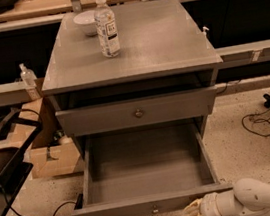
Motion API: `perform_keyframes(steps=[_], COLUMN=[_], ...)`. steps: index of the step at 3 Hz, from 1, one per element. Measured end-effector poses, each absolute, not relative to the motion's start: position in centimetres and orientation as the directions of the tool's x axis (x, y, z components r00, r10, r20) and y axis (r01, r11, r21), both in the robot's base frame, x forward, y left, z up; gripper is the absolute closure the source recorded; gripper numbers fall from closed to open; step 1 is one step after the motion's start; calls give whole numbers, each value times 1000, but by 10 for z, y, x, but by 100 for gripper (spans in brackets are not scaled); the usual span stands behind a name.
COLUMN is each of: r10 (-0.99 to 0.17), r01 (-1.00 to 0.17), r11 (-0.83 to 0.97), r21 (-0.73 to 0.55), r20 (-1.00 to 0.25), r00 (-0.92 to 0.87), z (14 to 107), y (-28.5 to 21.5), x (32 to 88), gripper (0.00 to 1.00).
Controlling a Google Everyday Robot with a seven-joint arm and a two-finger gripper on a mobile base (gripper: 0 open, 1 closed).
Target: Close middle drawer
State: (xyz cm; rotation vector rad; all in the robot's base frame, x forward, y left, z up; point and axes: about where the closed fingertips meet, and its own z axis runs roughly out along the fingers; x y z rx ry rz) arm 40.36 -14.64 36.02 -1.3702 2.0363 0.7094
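Note:
The middle drawer [121, 209] of the grey cabinet is pulled far out. Its wide, deep box is empty and its low front panel faces me, with a small brass knob [154, 209] at centre. My gripper [193, 214], on a white arm entering from the bottom right, sits just below and right of the front panel, close to the knob and pointing left. Above, the taller-fronted grey drawer [175, 106] stands slightly out. The lowest drawer is hidden under the open one.
A water bottle [106, 27] and a white bowl [85, 22] stand on the cabinet top [160, 40]. A cardboard box [49, 160] and a black frame [4, 165] are on the left. Cables [259, 124] lie on the floor at right.

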Motion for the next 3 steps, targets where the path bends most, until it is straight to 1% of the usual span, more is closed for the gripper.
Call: perform_keyframes(steps=[1, 2, 3], r10=[-645, -645, -664], r01=[-950, -950, -961], r11=[299, 299, 271], r21=[85, 85, 59], r20=[-716, -716, -711], r00=[-267, -267, -231], z=[363, 363, 367], y=[-127, -127, -111], x=[428, 428, 459], gripper=[100, 100, 100])
